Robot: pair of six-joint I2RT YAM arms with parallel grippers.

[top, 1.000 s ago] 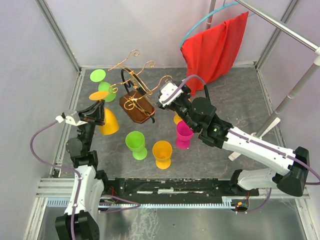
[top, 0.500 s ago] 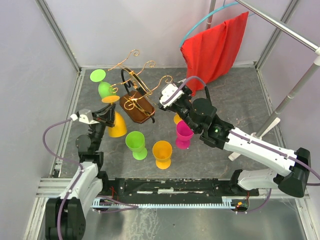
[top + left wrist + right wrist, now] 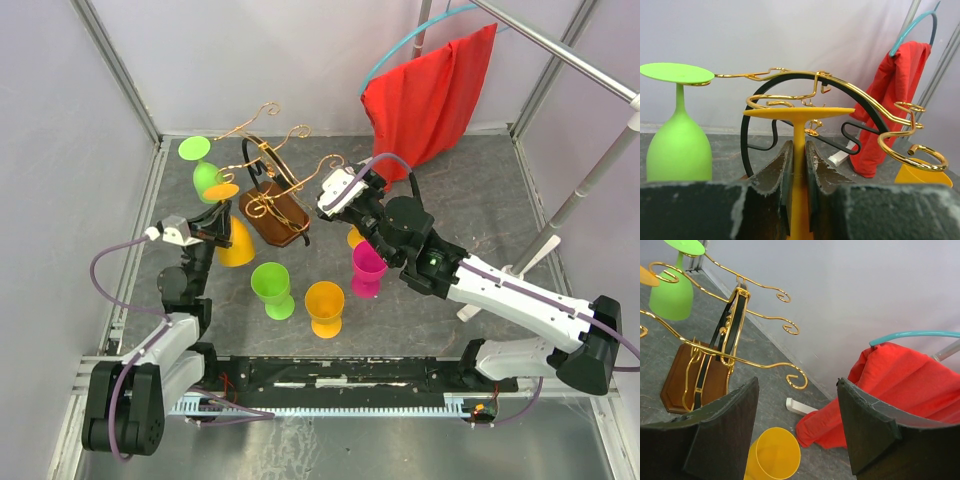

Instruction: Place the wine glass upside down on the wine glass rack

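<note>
The wine glass rack [image 3: 272,210] has a dark brown base, a black hoop [image 3: 747,125] and gold wire arms [image 3: 860,97]; it also shows in the right wrist view [image 3: 687,380]. A green glass [image 3: 205,172] hangs upside down on one arm [image 3: 679,145]. My left gripper [image 3: 212,225] is shut on the stem of a yellow-orange wine glass [image 3: 799,145], held upside down [image 3: 237,245]. Its foot [image 3: 799,112] is level with the wire arms; I cannot tell whether it touches them. My right gripper [image 3: 340,192] is open and empty [image 3: 797,425] beside the rack.
A green glass [image 3: 271,288], an orange glass [image 3: 325,305] and a magenta glass [image 3: 367,268] stand upright in front of the rack. A yellow cup [image 3: 774,452] sits under my right gripper. A red cloth [image 3: 430,95] hangs at the back right.
My left gripper has carried the upside-down yellow-orange glass down and right, towards the rack's arm by the green glass. The right arm has barely moved.
</note>
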